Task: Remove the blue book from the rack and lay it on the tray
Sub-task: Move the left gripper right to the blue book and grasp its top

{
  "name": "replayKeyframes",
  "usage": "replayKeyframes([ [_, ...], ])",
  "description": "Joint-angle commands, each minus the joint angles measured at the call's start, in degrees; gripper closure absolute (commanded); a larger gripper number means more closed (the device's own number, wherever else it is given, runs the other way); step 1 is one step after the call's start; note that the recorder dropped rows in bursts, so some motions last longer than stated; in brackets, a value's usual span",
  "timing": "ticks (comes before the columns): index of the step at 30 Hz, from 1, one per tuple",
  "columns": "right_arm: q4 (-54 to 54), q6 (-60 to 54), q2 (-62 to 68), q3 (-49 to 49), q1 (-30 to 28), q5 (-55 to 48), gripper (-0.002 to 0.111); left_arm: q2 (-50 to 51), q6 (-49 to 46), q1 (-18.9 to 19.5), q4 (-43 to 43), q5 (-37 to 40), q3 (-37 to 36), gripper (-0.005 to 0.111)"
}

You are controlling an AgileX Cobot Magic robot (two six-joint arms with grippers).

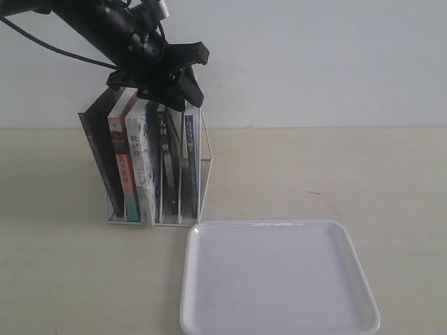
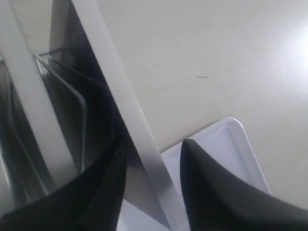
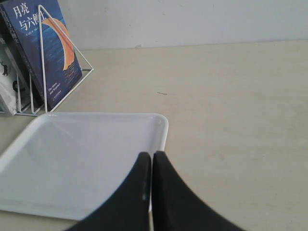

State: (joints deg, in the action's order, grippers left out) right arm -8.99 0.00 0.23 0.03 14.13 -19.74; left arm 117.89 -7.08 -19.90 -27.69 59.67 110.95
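The blue book [image 1: 188, 162] stands upright in the rightmost slot of the white wire rack [image 1: 207, 158]. Its dark blue cover with the orange crescent faces the right wrist view [image 3: 50, 45]. My left gripper [image 1: 183, 96] hovers at the book's top. Its fingers are open and straddle the book's pale top edge [image 2: 126, 113], with a gap on one side [image 2: 153, 144]. The white tray [image 1: 279, 279] lies in front of the rack, to its right, with nothing on it. My right gripper [image 3: 152, 156] is shut and holds nothing. It hangs over the tray's rim [image 3: 163, 126] and is out of the exterior view.
Other books fill the rack's slots: a black-spined one [image 1: 167, 157] beside the blue book, a white one [image 1: 140, 167], a red-spined one [image 1: 120, 164] and a dark one leaning at the left [image 1: 98, 150]. A white wall stands behind the rack.
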Motion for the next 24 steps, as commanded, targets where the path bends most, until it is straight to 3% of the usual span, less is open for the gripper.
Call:
replayKeyframes([
  [1,0.45,-0.42,-0.23,-0.03,-0.32,0.62,0.108,-0.24,-0.27,-0.10,0.56,0.39,-0.05,0.070],
  [18,0.45,-0.42,-0.23,-0.03,-0.32,0.62,0.108,-0.47,5.11,-0.10,9.02,0.53,1.12,0.070],
  [24,0.45,-0.42,-0.23,-0.03,-0.32,0.62,0.108,-0.47,10.62,-2.21,19.46,3.94,5.18,0.070],
])
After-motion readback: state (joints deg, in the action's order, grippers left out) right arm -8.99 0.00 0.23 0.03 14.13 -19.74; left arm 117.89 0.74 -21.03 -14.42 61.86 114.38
